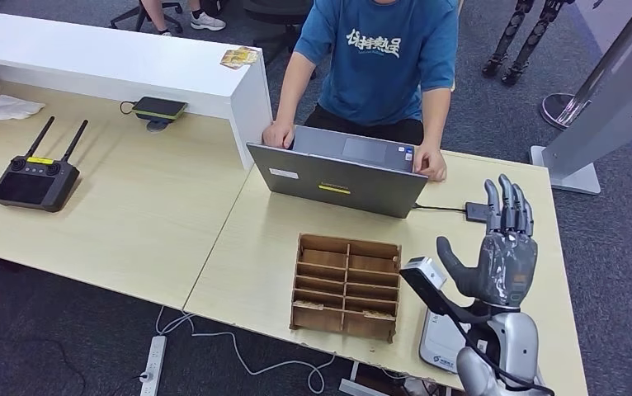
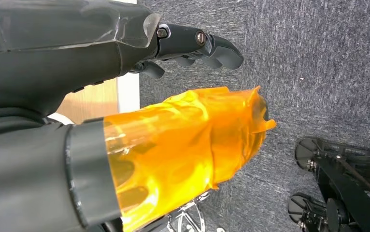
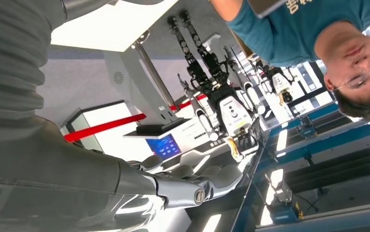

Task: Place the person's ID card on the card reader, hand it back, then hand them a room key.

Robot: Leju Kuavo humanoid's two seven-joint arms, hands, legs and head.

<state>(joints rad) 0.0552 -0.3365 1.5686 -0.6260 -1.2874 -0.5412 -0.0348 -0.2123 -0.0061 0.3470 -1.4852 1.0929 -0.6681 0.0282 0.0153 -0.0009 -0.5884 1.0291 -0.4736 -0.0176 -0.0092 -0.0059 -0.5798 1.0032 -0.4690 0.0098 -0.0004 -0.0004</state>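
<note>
While the right hand (image 1: 501, 252) is raised over the bench's (image 1: 263, 247) right edge, fingers spread and holding nothing, it looks ready to receive an ID card, which I cannot find. Beneath it, at the near right corner, waits the card reader (image 1: 438, 340); the key rack (image 1: 346, 285) stands just beside. The left hand (image 2: 192, 46) hangs over the floor, fingers loosely curled, empty.

Robot body: silver arm, dark many-fingered hands.
Right hand (image 1: 502, 252): grey metallic palm shell, darker segmented fingers (image 1: 507, 202), thick grey thumb; silver forearm (image 1: 502, 351) behind it, black cable along the wrist, small black-and-white camera block (image 1: 424, 276) beside the thumb. Left hand (image 2: 125, 48): glossy dark grey ribbed cover, black fingers with silver screws at the joints, thumb (image 2: 188, 145) wrapped in translucent orange film.
</note>
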